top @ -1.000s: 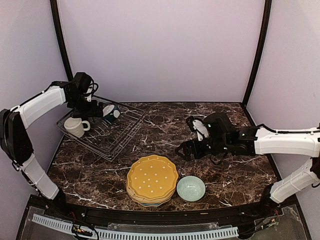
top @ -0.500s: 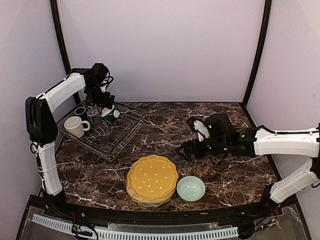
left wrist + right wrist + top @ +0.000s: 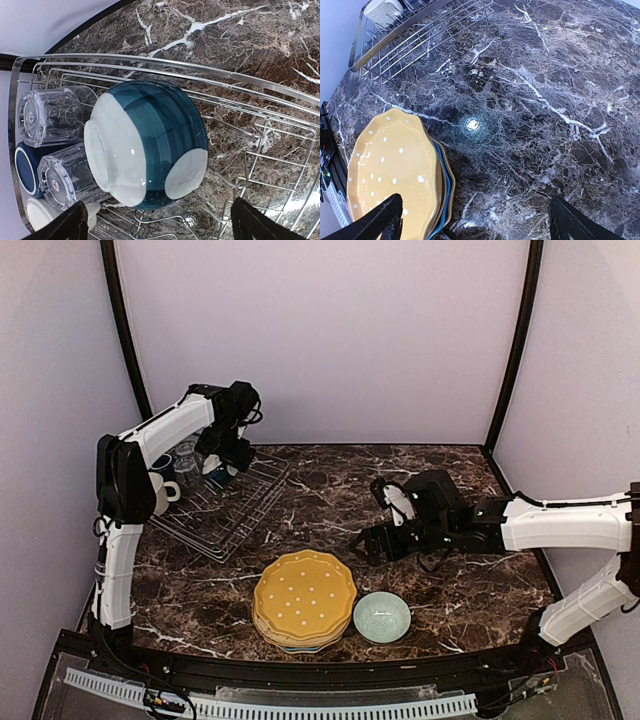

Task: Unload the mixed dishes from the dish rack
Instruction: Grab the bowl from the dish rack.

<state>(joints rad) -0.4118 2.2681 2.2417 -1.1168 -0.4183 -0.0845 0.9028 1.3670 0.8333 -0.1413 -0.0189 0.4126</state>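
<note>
The wire dish rack (image 3: 225, 515) stands at the back left. It holds a teal-and-white bowl (image 3: 150, 145) lying on its side, two clear glass tumblers (image 3: 47, 115), a dark blue mug (image 3: 25, 167) and a cream mug (image 3: 155, 495). My left gripper (image 3: 232, 452) hovers open just above the teal bowl, its fingers (image 3: 70, 225) apart on either side and touching nothing. A stack of scalloped plates, yellow on top (image 3: 303, 598), sits at the front centre beside a pale bowl (image 3: 381, 616). My right gripper (image 3: 366, 544) is open and empty over bare table, right of the plates (image 3: 390, 170).
The dark marble table (image 3: 450, 480) ends at a black rail along the front. The rack's rim (image 3: 250, 82) runs just behind the teal bowl. The rack's near corner (image 3: 420, 40) shows in the right wrist view, with the cream mug (image 3: 382, 10).
My left arm has moved a little right over the rack, to above the teal bowl. My right gripper has hardly moved.
</note>
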